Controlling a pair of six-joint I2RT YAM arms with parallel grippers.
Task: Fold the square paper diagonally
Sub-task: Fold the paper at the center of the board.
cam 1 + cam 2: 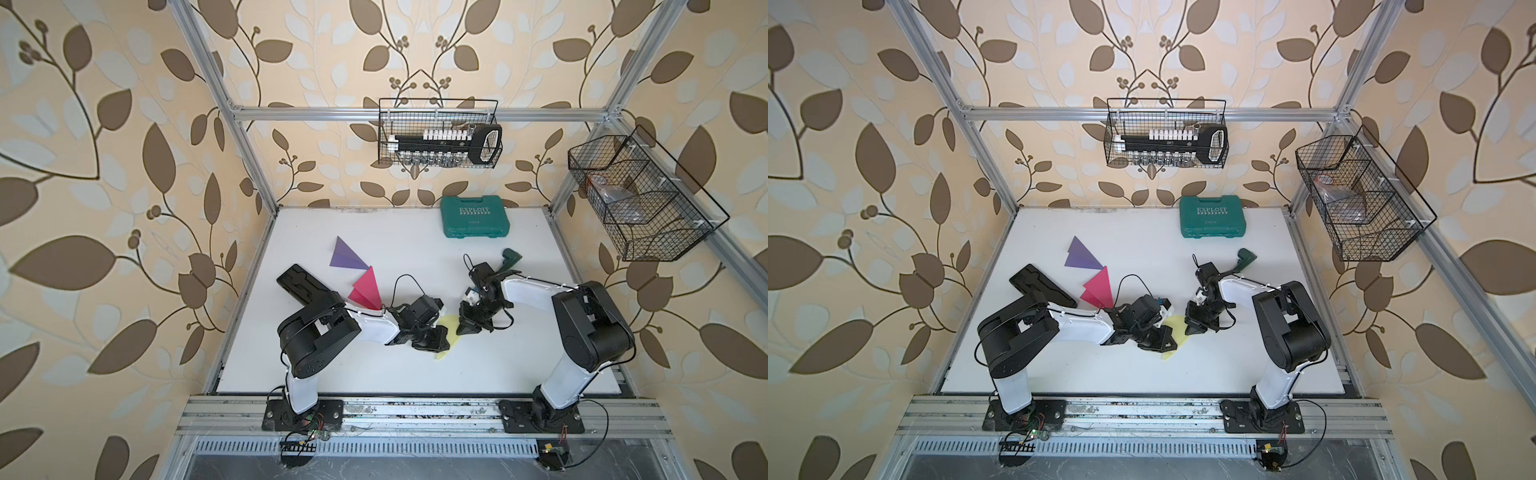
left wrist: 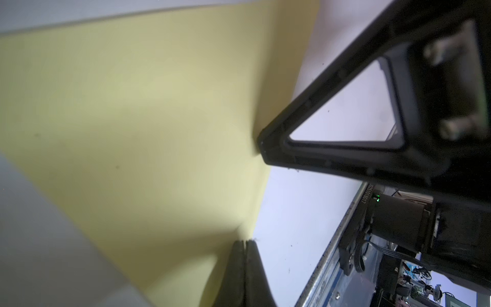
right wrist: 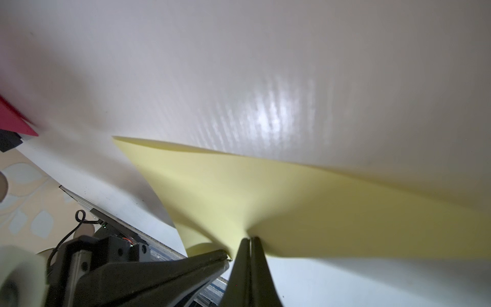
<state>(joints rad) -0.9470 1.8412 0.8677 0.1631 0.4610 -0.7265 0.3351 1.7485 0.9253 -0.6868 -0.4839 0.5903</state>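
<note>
— Left gripper (image 2: 245, 248)?
— Mine. Jaws pressed together, pinching the edge of the yellow paper (image 2: 148, 127).
— Right gripper (image 3: 249, 245)?
— Same. My jaws are together with the paper puckered at the tips, just beside the left one.
— Where is the paper?
— About midway between the side edges of the white table (image 1: 374, 365), nearer its front edge than its back. The sheet is curved and partly lifted off the surface.
</note>
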